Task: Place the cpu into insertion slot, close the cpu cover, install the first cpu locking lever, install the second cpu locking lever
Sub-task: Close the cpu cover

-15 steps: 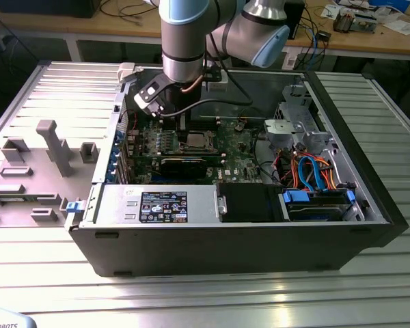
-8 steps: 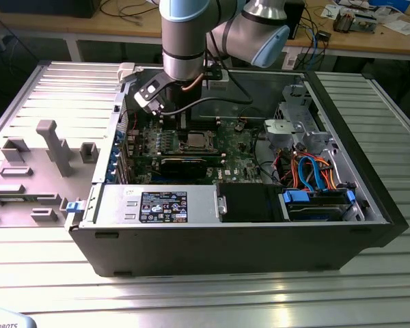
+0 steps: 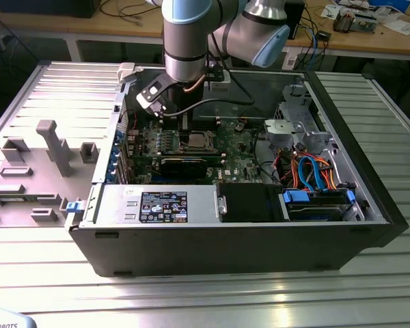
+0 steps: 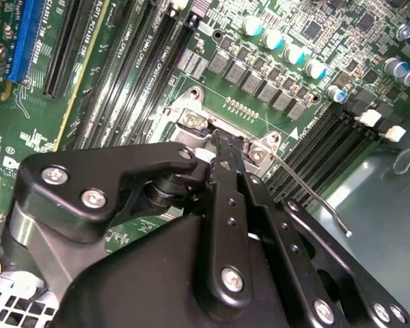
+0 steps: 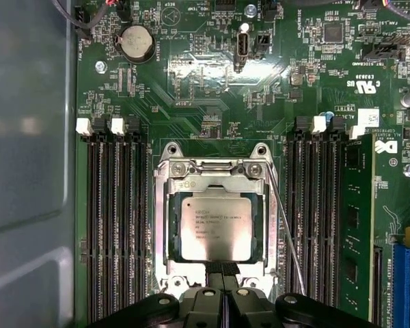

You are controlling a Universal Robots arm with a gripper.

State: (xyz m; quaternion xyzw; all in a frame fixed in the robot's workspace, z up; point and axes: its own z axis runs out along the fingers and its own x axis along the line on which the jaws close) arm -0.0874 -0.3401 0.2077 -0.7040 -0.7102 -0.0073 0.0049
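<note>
Silvery cpu cover [image 5: 215,183]: likely thin, stiff sheet; take it by its edge tab | cpu [image 5: 215,229]: fragile, seated | your gripper [image 5: 222,272]: jaws pinched together.

- Dull silver-grey square metal cpu [image 5: 214,229]: plain top with faint dark print.
- Thin silvery metal frame-plate cpu cover [image 5: 161,225]: bright, bare steel sheen.
- Flat green circuit board [image 5: 212,89]: deep green, patterned with pale fine traces and white lettering.
- Long narrow black plastic memory slots [image 5: 116,225]: white clips at their ends.
- Matt black metal gripper [image 5: 222,272]: dotted with silver screw heads.
- Long bright-blue plastic slot [image 4: 24,34].
- Round metal capacitors [image 4: 283,44]: teal-and-silver tops.
- Flat ribbon-like cables [image 3: 313,169]: orange and blue.
- Cylindrical metal robot arm [image 3: 184,41]: grey with pale blue caps.
</note>
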